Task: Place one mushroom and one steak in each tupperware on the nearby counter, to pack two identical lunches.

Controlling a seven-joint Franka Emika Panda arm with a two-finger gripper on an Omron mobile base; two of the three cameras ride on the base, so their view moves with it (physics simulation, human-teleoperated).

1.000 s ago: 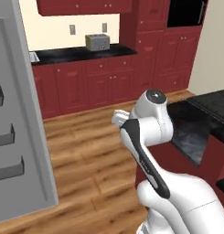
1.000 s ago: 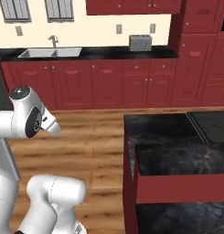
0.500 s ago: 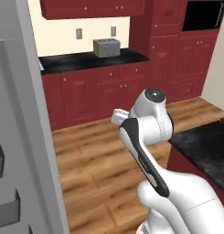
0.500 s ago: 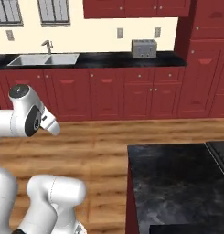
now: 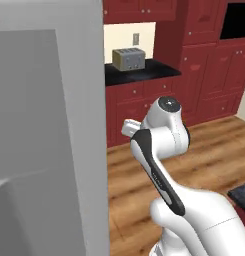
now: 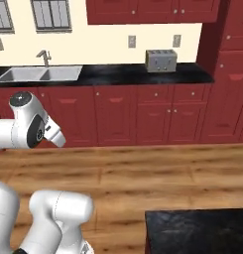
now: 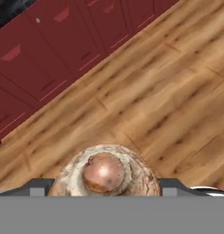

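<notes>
Down at the bottom of the hand view, squeezing the gripper (image 7: 109, 187) onto the mushroom (image 7: 104, 171) from both sides, with one dark tip peeking out on each side of it. Holding the brown, round, shiny mushroom up in the air, high over the wooden floor (image 7: 168, 91), with its pale tan part spreading around the brown bump. Passing over red cabinet doors (image 7: 45, 59) at the top of that view. Folding the white arm (image 5: 159, 150) up tight near the base, right beside a big grey door (image 5: 44, 125) on the left. Facing a long back worktop (image 6: 118, 75) of black stone, carrying a silver toaster (image 6: 160, 60) at one end and a sink (image 6: 38, 74) with a tap (image 6: 43, 55) at the other. Showing a corner of the black counter (image 6: 197, 230) low on the right, well apart from the arm.
</notes>
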